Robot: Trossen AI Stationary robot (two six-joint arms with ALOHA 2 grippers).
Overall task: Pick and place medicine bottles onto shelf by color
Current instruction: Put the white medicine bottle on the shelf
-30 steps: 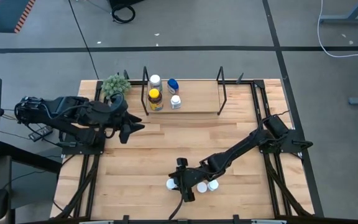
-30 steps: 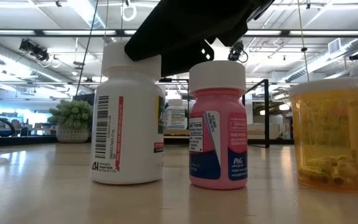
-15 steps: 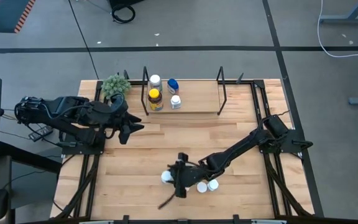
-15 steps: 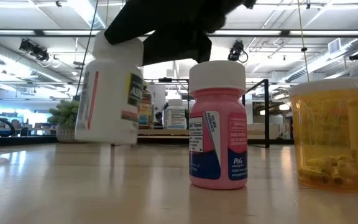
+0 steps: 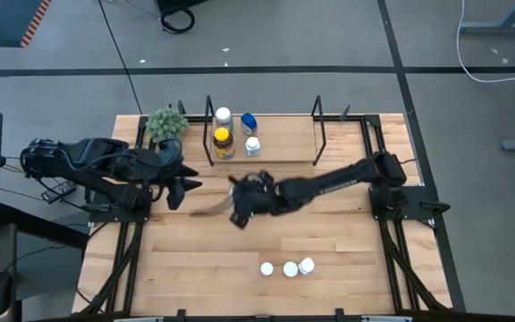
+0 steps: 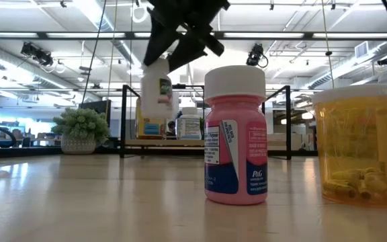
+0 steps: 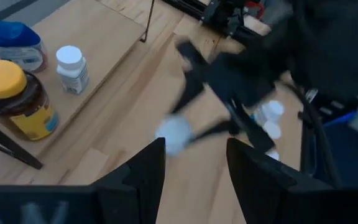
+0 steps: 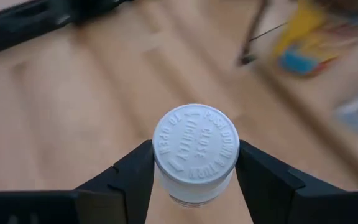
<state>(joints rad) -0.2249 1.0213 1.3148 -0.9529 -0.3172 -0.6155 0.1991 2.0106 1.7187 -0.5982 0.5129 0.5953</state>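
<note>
2 arms are on my screens, and I place everything against the shelf (image 5: 265,143), the low board with black wire uprights. My right arm stretches across the table just in front of it, its gripper (image 5: 242,205) pinching a white bottle (image 8: 196,154) by the cap and holding it in the air, clear of the tabletop. My left gripper (image 5: 176,183) waits beside the shelf's left end, fingers spread. On the shelf's left part stand 4 bottles, including an amber one (image 5: 223,143). Well in front, 3 white-capped bottles (image 5: 287,267) sit together.
</note>
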